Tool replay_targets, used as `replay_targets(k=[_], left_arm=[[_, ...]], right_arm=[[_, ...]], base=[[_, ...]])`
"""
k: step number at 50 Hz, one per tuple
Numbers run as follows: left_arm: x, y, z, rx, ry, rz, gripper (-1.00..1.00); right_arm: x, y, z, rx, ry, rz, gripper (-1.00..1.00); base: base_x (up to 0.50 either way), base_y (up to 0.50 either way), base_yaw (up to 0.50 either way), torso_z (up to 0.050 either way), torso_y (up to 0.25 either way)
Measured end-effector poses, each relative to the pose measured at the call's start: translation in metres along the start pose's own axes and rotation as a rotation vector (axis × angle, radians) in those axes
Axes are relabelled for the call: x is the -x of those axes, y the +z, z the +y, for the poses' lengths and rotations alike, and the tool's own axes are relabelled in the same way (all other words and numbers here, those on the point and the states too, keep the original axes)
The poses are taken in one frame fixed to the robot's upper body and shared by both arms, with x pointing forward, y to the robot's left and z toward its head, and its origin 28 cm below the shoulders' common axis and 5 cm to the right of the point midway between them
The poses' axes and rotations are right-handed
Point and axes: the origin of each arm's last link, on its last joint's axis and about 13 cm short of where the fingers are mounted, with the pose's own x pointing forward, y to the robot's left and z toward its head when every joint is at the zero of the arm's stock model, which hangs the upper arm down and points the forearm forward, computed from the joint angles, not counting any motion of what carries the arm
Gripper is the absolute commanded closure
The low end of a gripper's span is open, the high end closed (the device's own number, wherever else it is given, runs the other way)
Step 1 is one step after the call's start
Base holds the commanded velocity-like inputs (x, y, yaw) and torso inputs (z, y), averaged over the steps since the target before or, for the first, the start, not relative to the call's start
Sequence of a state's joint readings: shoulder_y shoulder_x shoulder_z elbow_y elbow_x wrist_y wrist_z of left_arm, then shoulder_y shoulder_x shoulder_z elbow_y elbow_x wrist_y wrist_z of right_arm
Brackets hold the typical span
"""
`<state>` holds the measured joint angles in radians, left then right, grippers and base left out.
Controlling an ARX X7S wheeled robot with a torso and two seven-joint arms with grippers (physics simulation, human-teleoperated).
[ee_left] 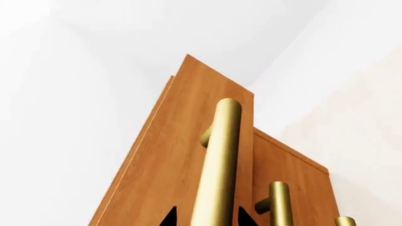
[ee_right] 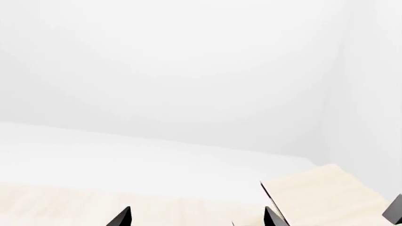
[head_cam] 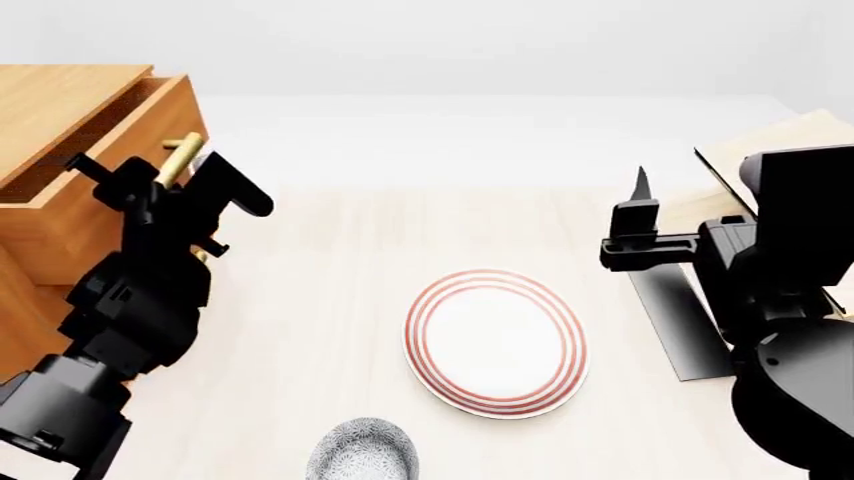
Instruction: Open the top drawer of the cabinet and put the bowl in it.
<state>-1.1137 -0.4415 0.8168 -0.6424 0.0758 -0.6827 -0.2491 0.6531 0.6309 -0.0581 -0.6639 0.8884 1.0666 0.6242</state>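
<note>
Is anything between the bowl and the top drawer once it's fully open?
Only the left arm. The bowl sits at the near table edge, the plate off to its right, clear of that route. The left gripper is at the top drawer handle, with its arm across the direct line.

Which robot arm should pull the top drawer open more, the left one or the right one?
The left one, probably. The left gripper is already at the top drawer's brass handle, with a finger on each side of it. The right gripper hangs open far across the table, beside the pale rack.
</note>
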Motion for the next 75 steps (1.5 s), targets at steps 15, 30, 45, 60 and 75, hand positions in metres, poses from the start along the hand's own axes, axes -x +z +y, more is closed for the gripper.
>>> replay_targets(k=[15, 30, 45, 60, 75], left_arm=[[0.008, 0.008, -0.007, -0.016, -0.021, -0.060, 1.00], [0.016, 0.017, -0.012, -0.010, -0.059, -0.119, 1.00], [0.019, 0.020, -0.012, -0.033, -0.071, -0.139, 1.00], [0.034, 0.036, -0.004, 0.031, -0.147, -0.213, -1.00], [0.077, 0.082, 0.044, 0.196, -0.147, -0.434, -1.00]], right_arm=[[0.000, -0.001, 0.000, -0.002, 0.000, 0.002, -1.00], [0.000, -0.002, 0.000, -0.007, 0.000, 0.003, -1.00], [-0.001, -0.002, -0.001, -0.011, -0.002, 0.004, -1.00], [0.000, -0.002, -0.002, -0.015, -0.003, -0.001, -1.00], [0.003, 0.001, -0.002, -0.018, -0.003, -0.010, -1.00]], base=[[0.00, 0.00, 0.00, 0.000, 0.000], [0.00, 0.00, 0.00, 0.000, 0.000], [0.00, 0.00, 0.00, 0.000, 0.000], [-0.01, 0.00, 0.00, 0.000, 0.004], [0.00, 0.00, 0.00, 0.000, 0.000]])
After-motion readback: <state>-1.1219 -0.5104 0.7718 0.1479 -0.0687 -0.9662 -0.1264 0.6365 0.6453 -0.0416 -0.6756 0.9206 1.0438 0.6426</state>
